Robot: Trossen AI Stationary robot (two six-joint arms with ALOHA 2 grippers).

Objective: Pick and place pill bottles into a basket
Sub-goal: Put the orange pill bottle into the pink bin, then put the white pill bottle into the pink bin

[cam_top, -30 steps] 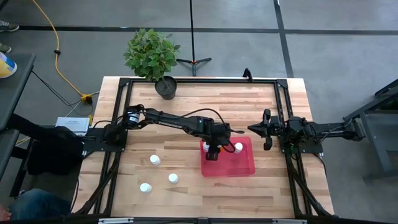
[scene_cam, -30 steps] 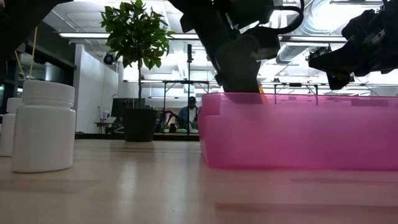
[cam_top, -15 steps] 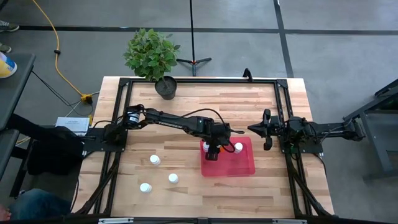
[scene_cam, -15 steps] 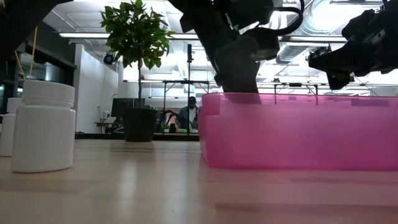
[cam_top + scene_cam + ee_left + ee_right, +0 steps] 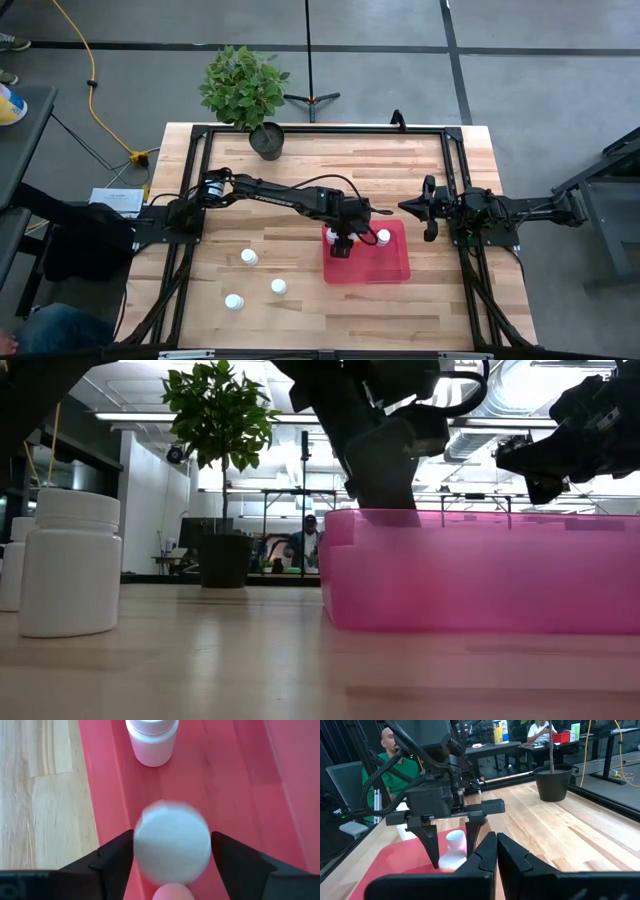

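1. Left pincer (image 5: pixel 172 852): we find it inside the basket (image 5: pixel 385 266), fingers spread apart beside a pill bottle (image 5: pixel 172 849), its grip released.
2. Right pincer (image 5: pixel 496 851): clenched empty, beside the basket.
3. Three bottles (image 5: pixel 248 257) on the tabletop (image 5: pixel 320 165).

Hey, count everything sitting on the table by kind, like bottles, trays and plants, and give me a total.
Red tray: 1
White pill bottles: 6 (3 outside the tray, 3 at it)
Potted plant: 1
Total: 8
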